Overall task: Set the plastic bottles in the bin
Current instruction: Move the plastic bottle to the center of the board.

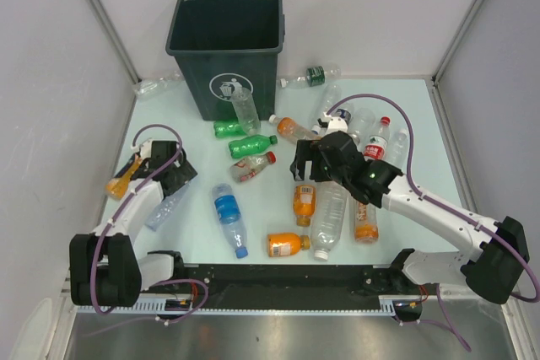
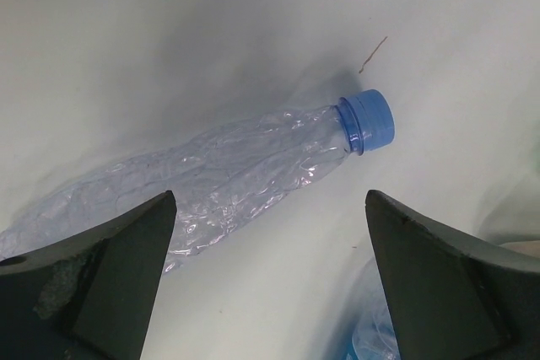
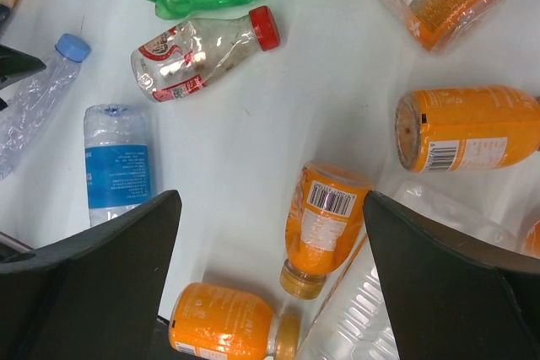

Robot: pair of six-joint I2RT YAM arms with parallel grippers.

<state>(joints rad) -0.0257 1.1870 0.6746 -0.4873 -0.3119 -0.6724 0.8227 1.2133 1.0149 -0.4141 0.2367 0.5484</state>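
Observation:
The dark green-grey bin (image 1: 226,48) stands upright at the back of the table. Several plastic bottles lie around it: green ones (image 1: 251,144), a red-capped clear one (image 1: 253,166), a blue-labelled one (image 1: 228,212) and orange-filled ones (image 1: 285,244). My left gripper (image 1: 173,176) is open and empty, just above a crushed clear bottle with a blue cap (image 2: 228,170). My right gripper (image 1: 308,162) is open and empty, hovering over an orange bottle (image 3: 325,221) that lies between its fingers (image 3: 126,250) in the right wrist view.
A clear bottle (image 1: 245,109) leans on the bin's front. More bottles lie beside the bin on the left (image 1: 156,86) and right (image 1: 314,76). An orange bottle (image 1: 121,181) lies by the left arm. A large clear bottle (image 1: 329,217) lies under the right arm.

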